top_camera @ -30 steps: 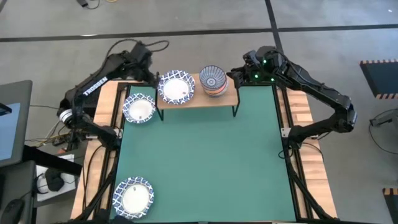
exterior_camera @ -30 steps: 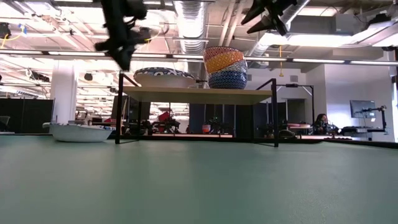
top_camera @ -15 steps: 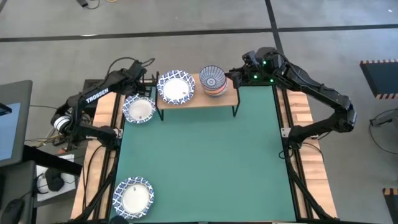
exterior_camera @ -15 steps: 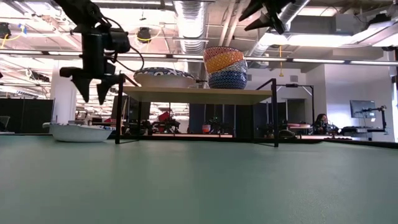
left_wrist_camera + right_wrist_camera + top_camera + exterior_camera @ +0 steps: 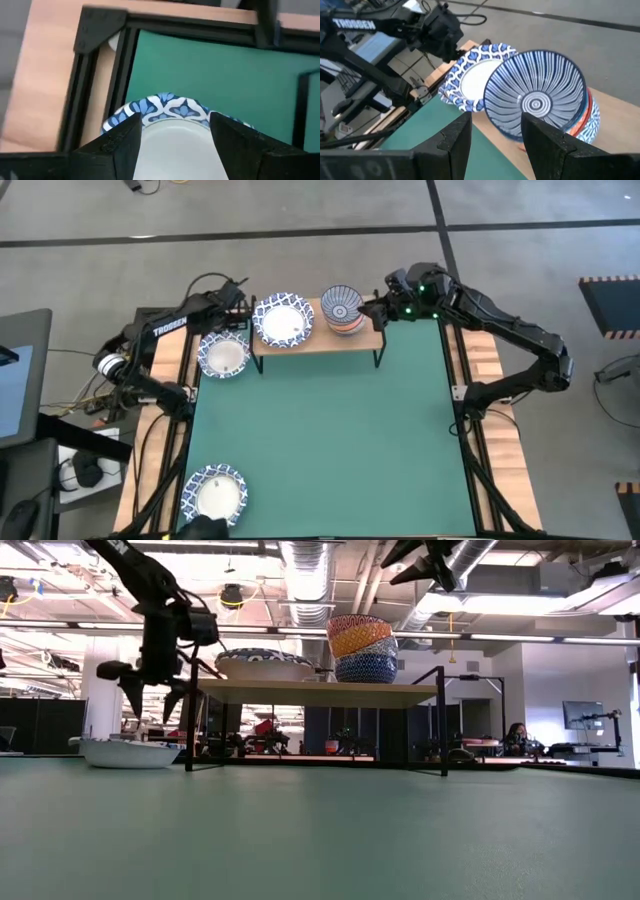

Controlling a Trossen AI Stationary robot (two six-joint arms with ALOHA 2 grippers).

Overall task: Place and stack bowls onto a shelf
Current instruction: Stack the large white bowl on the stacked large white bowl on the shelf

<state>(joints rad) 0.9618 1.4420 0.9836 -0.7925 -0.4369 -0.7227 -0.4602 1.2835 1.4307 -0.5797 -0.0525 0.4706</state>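
Wooden-topped shelf (image 5: 318,338) on thin black legs, at the far edge of the green mat (image 5: 325,440). On its plank: a blue-lattice-rimmed, white-centred wide bowl (image 5: 283,321), and beside it a stack of small bowls (image 5: 343,310), ray-patterned one uppermost. Another lattice bowl (image 5: 223,355) on the mat just left of the shelf; a third lattice bowl (image 5: 214,494) near the front left corner. Left gripper (image 5: 149,692) spread, above the bowl beside the shelf. Right gripper (image 5: 374,313) spread, near the stack.

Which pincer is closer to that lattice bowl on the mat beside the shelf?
Left. The left pincer hangs open just above the lattice bowl; the right pincer is across the shelf, by the stacked small bowls.
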